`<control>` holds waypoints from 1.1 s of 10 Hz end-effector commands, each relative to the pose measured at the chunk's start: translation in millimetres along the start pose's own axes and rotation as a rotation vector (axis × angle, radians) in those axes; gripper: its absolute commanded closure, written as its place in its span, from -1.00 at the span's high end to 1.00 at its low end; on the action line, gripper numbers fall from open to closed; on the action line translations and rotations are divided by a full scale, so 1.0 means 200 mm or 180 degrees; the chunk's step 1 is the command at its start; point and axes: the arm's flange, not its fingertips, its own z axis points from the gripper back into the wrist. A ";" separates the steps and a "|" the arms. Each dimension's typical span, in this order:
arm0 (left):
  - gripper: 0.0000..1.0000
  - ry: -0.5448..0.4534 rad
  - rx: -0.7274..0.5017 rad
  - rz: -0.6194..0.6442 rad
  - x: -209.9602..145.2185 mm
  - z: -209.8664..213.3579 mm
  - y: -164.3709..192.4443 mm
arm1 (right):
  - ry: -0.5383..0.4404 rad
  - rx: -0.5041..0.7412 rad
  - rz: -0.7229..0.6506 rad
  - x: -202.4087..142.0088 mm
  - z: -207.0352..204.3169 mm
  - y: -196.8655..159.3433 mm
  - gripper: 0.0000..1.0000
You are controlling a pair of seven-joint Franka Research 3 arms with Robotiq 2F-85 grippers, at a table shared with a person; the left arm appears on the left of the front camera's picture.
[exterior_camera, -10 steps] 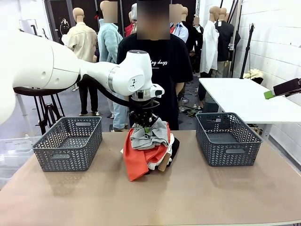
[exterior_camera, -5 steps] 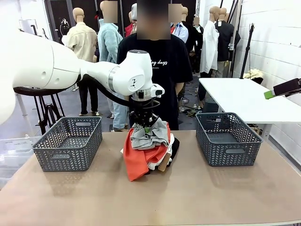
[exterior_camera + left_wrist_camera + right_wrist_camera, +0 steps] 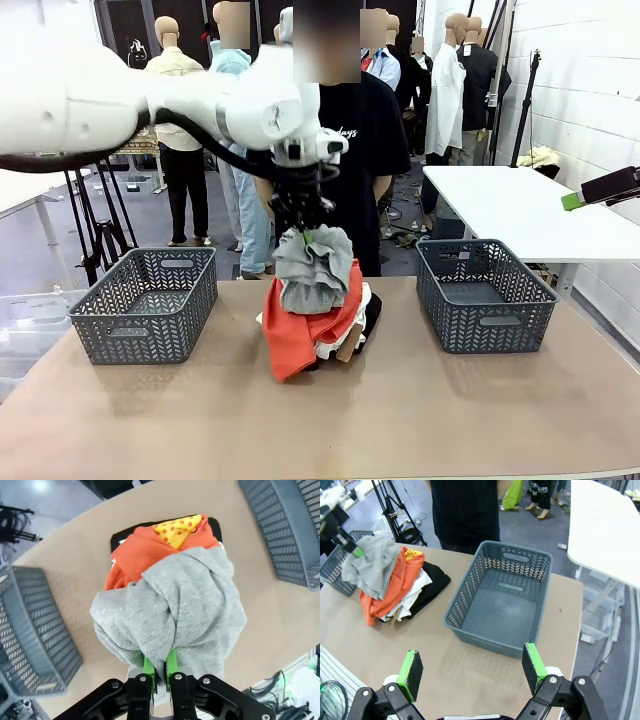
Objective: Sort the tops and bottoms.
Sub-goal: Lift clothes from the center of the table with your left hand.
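The left gripper [image 3: 305, 230], clamped on the grey garment [image 3: 313, 268], has risen well above the orange-red top [image 3: 298, 345]. The garment, earlier draped on that top, now hangs bunched just over it.

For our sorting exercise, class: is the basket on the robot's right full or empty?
Empty: the right basket shows a bare floor, no garment inside.

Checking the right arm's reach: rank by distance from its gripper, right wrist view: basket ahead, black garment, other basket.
From the right gripper:
1. Basket ahead, directly in front.
2. Black garment, left, in the pile.
3. Other basket, far left.
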 end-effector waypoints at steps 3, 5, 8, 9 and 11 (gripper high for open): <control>-1.00 -0.0409 -0.0172 0.0075 -0.07 0.33 0.04 | -0.0010 0.0048 -0.0010 0.00 0.00 0.00 1.00; -1.00 -0.0788 -0.0070 -0.0018 -0.14 0.52 0.02 | -0.0010 0.0048 -0.0010 0.00 0.00 0.00 1.00; -1.00 -0.0818 0.0029 0.0045 -0.23 0.59 0.01 | -0.0010 0.0048 -0.0010 0.00 0.00 0.00 1.00; -1.00 -0.0840 -0.0073 0.0005 -0.14 0.64 0.00 | -0.0010 0.0048 -0.0010 0.00 0.00 0.00 1.00; -1.00 -0.0840 -0.0073 0.0005 -0.14 0.64 0.00 | -0.0010 0.0048 -0.0010 0.00 0.00 0.00 1.00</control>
